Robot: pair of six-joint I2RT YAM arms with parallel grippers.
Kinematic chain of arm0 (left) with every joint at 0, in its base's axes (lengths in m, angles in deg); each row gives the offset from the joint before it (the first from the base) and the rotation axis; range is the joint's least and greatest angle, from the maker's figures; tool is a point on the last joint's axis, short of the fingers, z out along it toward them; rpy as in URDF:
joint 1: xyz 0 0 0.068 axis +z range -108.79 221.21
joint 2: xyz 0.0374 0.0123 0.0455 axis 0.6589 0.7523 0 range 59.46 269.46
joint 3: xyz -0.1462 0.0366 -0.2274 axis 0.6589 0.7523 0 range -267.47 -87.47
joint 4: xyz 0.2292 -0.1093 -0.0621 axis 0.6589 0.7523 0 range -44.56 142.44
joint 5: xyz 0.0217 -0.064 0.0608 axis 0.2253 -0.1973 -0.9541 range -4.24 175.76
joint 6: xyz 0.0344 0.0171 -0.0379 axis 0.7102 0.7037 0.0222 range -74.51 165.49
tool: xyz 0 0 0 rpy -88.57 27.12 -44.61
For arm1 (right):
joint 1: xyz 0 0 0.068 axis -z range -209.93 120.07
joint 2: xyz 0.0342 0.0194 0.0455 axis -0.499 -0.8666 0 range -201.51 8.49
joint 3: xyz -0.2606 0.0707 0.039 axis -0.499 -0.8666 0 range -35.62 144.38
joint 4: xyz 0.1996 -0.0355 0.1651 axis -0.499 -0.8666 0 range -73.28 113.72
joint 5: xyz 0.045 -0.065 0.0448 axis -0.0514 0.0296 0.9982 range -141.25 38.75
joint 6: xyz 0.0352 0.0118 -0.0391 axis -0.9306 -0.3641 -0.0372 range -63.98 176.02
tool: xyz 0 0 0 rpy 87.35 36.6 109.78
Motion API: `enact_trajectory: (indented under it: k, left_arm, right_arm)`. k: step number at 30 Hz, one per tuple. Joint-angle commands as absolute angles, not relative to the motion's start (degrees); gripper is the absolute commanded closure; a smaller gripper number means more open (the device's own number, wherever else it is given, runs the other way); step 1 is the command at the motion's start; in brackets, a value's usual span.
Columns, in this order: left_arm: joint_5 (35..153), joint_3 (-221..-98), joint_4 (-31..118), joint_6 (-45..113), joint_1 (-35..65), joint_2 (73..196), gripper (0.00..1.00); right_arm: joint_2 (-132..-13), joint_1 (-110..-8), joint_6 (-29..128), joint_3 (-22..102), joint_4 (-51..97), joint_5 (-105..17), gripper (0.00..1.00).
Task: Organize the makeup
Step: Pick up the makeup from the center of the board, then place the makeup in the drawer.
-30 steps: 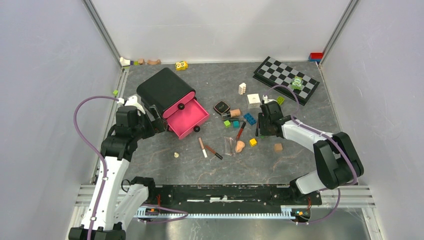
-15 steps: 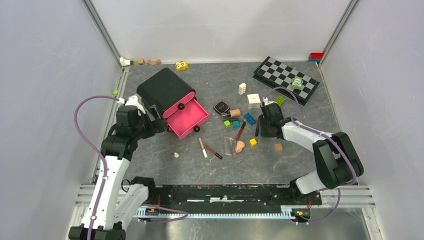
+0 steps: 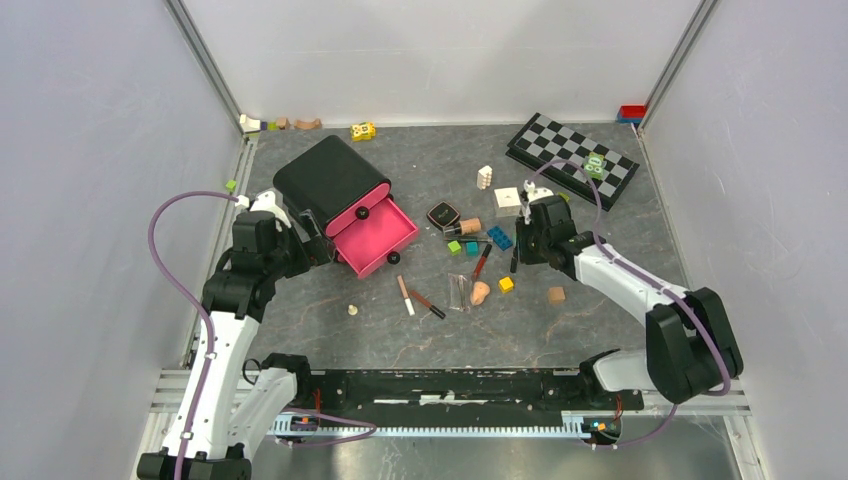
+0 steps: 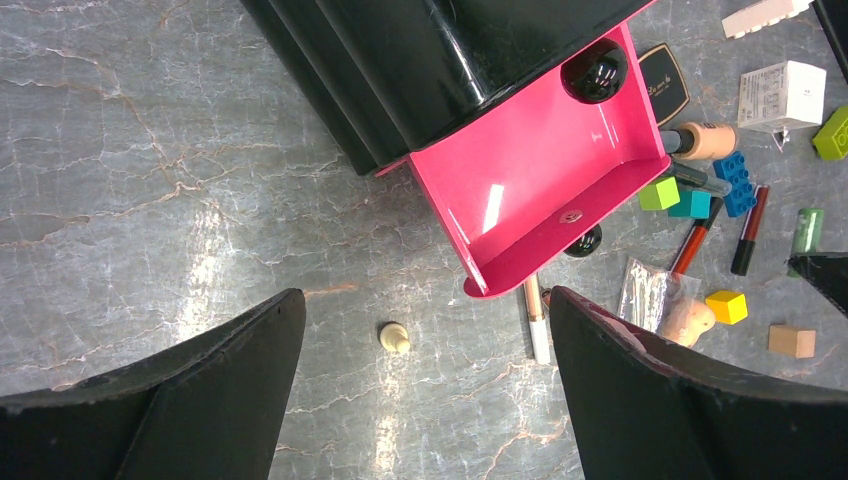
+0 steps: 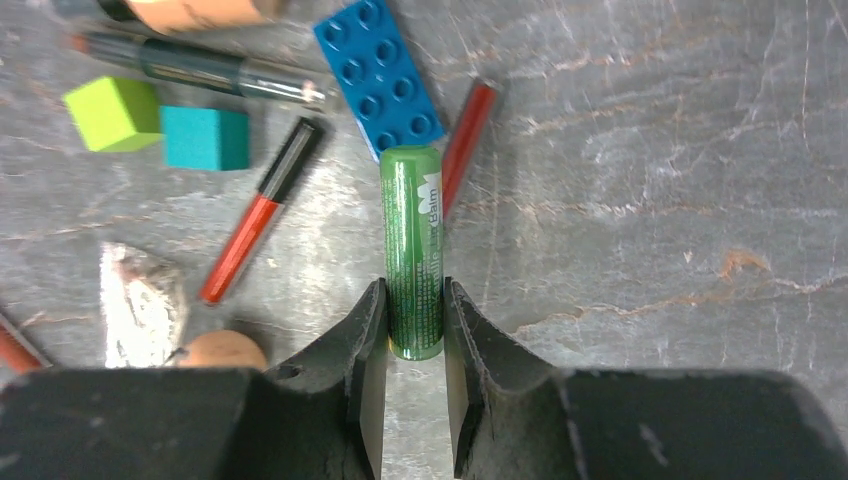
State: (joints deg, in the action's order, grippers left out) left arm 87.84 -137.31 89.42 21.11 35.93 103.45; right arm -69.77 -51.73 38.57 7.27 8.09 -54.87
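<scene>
My right gripper is shut on one end of a green lip balm tube, which points away from the wrist over the loose makeup. Around it lie a red gloss tube, a second red tube and a dark pencil. The black compact, two thin brushes and a peach sponge lie mid-table. My left gripper hangs open over bare tabletop, just left of the open pink drawer of the black box.
Toy blocks are mixed in with the makeup: a blue brick, green, teal, yellow and brown ones. A white cube, a chessboard, a clear bag and a pale pawn also lie here.
The right gripper's jaws have come together on the green tube, and that wrist has shifted slightly away from the bases. The left arm has not moved.
</scene>
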Motion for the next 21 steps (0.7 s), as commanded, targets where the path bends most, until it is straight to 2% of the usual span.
enact_trajectory:
  k: [1, 13, 21]
  left_arm:
    - [88.71, -137.33, 87.08, 22.82, 35.76, 103.48, 0.03]
    - [88.38, -137.3, 87.1, 22.78, 35.76, 102.81, 0.02]
    - [88.08, -137.22, 87.1, 22.73, 35.76, 102.25, 0.02]
  right_arm:
    - [-66.69, -53.59, 39.58, 11.25, 10.11, -49.34, 0.79]
    - [-76.39, -69.5, 42.11, 28.07, 11.12, -47.13, 0.79]
    - [-86.92, -74.41, 42.29, 41.84, 9.0, -47.45, 0.79]
